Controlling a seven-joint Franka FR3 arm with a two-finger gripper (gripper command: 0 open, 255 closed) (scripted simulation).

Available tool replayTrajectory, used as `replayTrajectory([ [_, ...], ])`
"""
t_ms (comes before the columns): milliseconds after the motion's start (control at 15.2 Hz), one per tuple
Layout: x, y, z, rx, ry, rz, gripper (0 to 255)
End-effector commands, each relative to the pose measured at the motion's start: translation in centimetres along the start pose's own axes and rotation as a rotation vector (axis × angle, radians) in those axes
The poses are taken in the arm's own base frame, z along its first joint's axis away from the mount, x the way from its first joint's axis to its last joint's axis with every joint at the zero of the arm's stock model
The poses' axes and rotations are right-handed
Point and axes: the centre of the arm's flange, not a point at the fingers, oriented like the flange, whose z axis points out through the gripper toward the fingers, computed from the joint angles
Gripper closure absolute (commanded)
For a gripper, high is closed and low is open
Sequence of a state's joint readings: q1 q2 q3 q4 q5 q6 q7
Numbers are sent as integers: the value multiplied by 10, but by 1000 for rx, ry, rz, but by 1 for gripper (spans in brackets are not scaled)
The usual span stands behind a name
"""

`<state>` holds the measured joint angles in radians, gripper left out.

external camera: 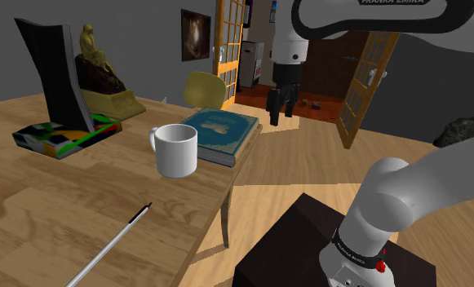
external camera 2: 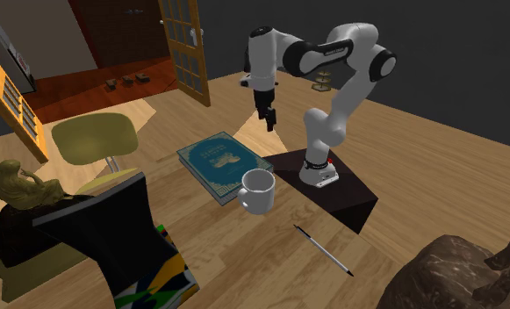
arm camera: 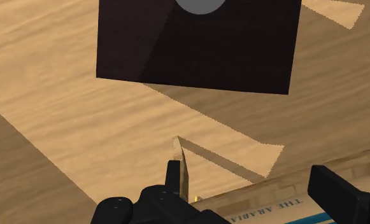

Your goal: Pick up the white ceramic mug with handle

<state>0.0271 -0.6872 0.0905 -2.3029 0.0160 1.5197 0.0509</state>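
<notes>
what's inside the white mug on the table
Nothing visible inside the mug, just bare white inner wall below the rim. Its floor is hidden by the near side.

wooden table (external camera: 31, 192): white mug (external camera: 176, 152) | teal book (external camera: 220, 130) | pen (external camera: 108, 245) | patterned book (external camera: 55, 140)

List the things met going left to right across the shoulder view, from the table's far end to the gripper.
multicoloured book → white mug → teal book → gripper. The pen and the statue are left out, as they overlap the multicoloured book's span.
</notes>
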Motion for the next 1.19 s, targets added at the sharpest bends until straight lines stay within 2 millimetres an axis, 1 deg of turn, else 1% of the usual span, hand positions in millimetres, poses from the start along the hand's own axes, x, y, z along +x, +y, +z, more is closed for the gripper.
replayTrajectory([
  [0,13,-24,0,7,7,8,0],
  [1122,117,-210,-21,50,67,60,0],
])
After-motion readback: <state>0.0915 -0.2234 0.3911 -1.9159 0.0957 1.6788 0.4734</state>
